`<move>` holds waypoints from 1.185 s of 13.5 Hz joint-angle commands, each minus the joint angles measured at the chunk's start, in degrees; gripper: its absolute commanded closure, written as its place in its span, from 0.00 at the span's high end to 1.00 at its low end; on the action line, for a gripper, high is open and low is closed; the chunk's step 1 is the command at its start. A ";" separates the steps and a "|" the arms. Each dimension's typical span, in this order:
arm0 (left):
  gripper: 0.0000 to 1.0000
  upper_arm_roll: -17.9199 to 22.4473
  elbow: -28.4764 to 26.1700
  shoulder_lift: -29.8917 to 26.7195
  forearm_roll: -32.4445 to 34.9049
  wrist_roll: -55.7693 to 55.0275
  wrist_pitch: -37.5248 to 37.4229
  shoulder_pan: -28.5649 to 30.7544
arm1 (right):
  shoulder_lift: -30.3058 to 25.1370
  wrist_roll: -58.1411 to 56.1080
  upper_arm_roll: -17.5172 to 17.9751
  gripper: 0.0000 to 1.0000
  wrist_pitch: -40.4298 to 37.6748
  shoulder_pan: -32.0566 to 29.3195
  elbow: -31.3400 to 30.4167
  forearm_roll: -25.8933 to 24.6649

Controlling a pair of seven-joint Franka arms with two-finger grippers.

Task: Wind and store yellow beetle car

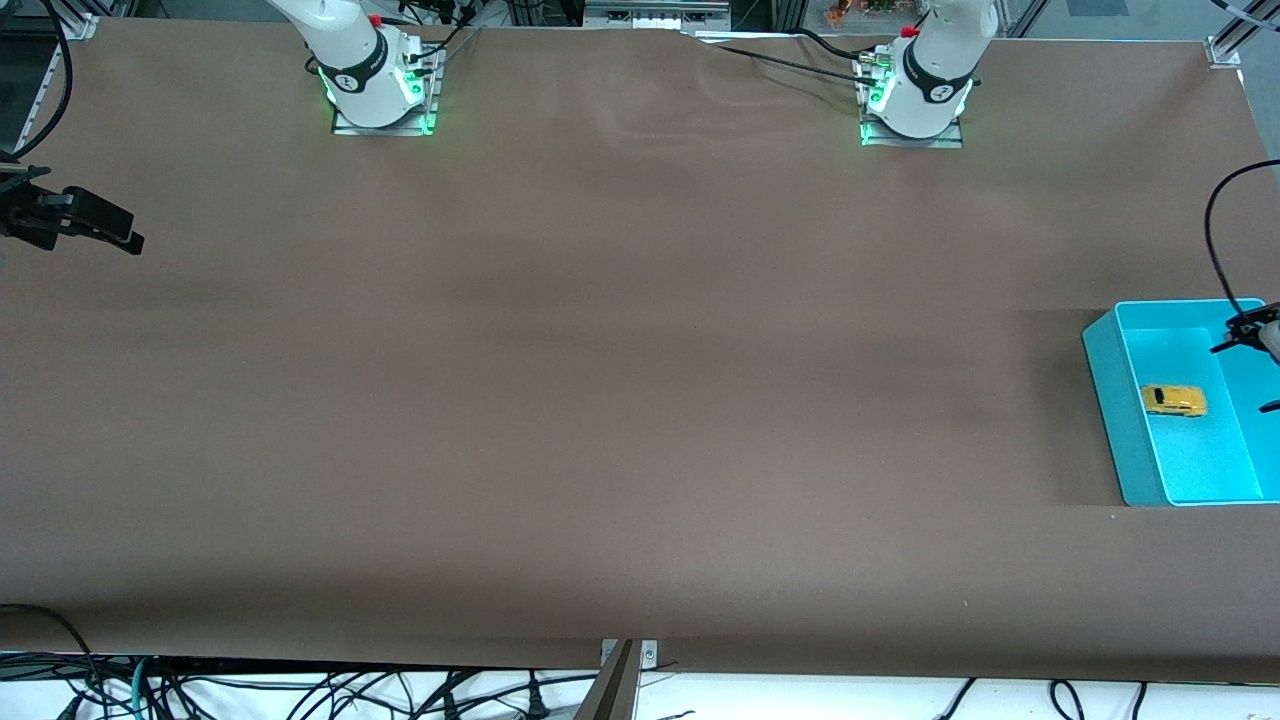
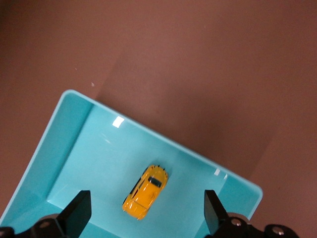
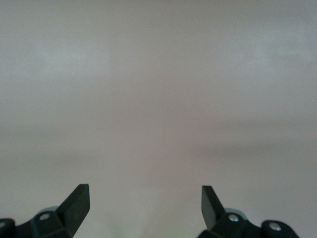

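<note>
The yellow beetle car (image 1: pixel 1174 400) lies on its wheels inside a teal bin (image 1: pixel 1108 390) at the left arm's end of the table. My left gripper (image 1: pixel 1252 372) hangs over the bin, open and empty, apart from the car. In the left wrist view the car (image 2: pixel 146 191) shows on the bin floor (image 2: pixel 74 148), between and below the two open fingers of the left gripper (image 2: pixel 146 208). My right gripper (image 1: pixel 110 228) waits over the right arm's end of the table, open and empty; the right wrist view shows it (image 3: pixel 145 196) over bare brown cloth.
Brown cloth (image 1: pixel 600 400) covers the whole table. The arm bases (image 1: pixel 380 90) (image 1: pixel 915 100) stand along the edge farthest from the front camera. The bin sits at the table's edge, partly cut off by the front view. Cables hang below the near edge.
</note>
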 commanded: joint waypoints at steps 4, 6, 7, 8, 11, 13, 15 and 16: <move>1.00 0.36 -1.31 -8.27 -0.52 -27.84 -8.24 -8.92 | -0.63 0.05 0.77 1.00 0.25 -0.85 -0.40 -0.15; 1.00 -1.30 -1.31 -10.38 -0.52 -37.15 -11.57 -10.24 | -0.71 0.05 0.68 1.00 0.25 -1.03 -0.40 -0.32; 1.00 -2.53 -1.31 -11.35 -0.52 -41.37 -12.81 -10.25 | -0.71 0.14 0.77 1.00 0.25 -1.29 -0.31 -0.41; 1.00 -2.89 -1.31 -12.23 -0.52 -45.24 -14.39 -10.33 | -0.80 0.14 0.77 1.00 0.25 -1.29 -0.31 -0.41; 1.00 -3.07 -1.31 -13.99 -2.89 -57.98 -18.17 -12.79 | -0.80 0.14 0.77 1.00 -0.02 -1.38 -0.31 -0.24; 1.00 -3.07 -1.31 -15.04 -2.98 -66.16 -19.76 -14.63 | -0.89 0.14 0.77 1.00 0.16 -1.73 -0.40 -0.06; 1.00 -4.55 -1.31 -16.01 -2.89 -68.48 -20.55 -15.34 | -0.89 0.05 0.77 1.00 0.16 -1.82 -0.40 -0.06; 1.00 -5.26 -1.31 -16.28 -2.89 -70.40 -20.73 -15.34 | -0.89 0.14 0.77 1.00 0.07 -1.82 -0.40 -0.06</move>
